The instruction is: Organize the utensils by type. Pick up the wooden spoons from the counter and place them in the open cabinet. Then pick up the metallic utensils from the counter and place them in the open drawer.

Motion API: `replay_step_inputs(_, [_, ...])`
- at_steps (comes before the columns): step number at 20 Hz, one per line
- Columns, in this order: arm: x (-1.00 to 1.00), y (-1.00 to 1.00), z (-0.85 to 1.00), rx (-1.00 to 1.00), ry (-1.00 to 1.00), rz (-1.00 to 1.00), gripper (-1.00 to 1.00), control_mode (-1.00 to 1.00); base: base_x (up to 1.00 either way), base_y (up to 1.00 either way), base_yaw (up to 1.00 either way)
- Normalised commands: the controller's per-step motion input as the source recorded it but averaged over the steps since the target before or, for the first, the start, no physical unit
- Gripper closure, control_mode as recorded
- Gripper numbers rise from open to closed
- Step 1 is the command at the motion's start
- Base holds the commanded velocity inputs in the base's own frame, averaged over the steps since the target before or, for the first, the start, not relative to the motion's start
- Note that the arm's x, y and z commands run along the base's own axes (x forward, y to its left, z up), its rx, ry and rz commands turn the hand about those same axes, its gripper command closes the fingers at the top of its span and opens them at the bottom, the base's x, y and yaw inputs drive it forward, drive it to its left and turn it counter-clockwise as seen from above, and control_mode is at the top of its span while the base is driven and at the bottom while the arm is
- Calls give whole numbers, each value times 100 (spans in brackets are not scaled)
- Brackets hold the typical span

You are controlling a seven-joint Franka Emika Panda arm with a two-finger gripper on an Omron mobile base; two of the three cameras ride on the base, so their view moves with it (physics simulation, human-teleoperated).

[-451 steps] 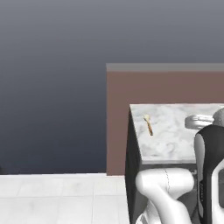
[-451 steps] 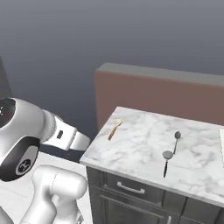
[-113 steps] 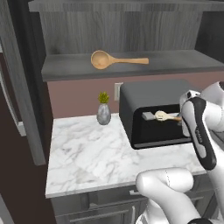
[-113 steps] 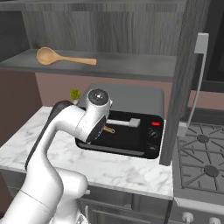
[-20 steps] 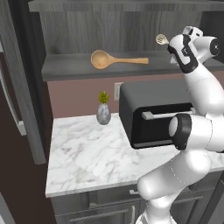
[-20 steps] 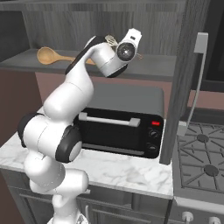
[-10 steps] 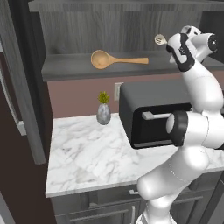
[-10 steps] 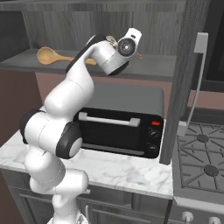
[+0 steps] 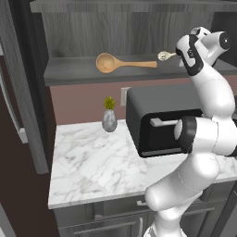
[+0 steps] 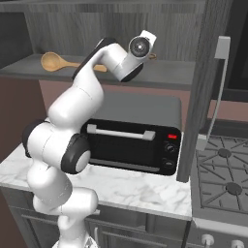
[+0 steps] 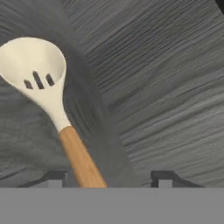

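Two wooden spoons are up in the open cabinet (image 9: 139,32). One is the large light-tan spoon (image 9: 121,63), lying flat on the grey shelf (image 9: 69,74) with its round bowl to the left and its long handle pointing right. The other is the small spoon (image 11: 50,105), with a pale slotted head and an orange-brown handle; in the left base view its pale head (image 9: 163,56) sits just beyond the tip of the large spoon's handle, right at the front of the gripper (image 9: 181,54).

In the hand view the small spoon's handle runs down between the two dark fingertips (image 11: 53,177), nearer the left one, and the jaws stand well apart with clear space on the right side of the handle. Whether the left fingertip touches the handle is hard to tell; the gripper looks spread wide rather than clamped on it. Dark wood grain of the cabinet's back wall fills the space behind the spoon.

The arm (image 10: 82,97) rises from the base and bends up to the shelf, above a black toaster oven (image 10: 131,145) that stands on the white marble counter (image 9: 92,171). A small potted plant (image 9: 109,115) sits on the counter at the far edge, left of the oven. A stove (image 10: 223,179) lies to the right of the counter.
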Motion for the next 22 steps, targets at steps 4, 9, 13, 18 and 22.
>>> replay_step_inputs(4, [-13,3,-37,0,0,0,-100,-100,0,0,0])
replay_step_inputs(9, [-25,0,-35,0,0,0,-100,-100,0,0,0])
replay_step_inputs(13, [-16,0,-31,0,5,0,-100,-100,0,0,0])
replay_step_inputs(18, [1,4,-17,1,24,0,-100,-100,0,0,0])
replay_step_inputs(22, [14,12,-2,11,28,-2,-100,-100,0,0,0])
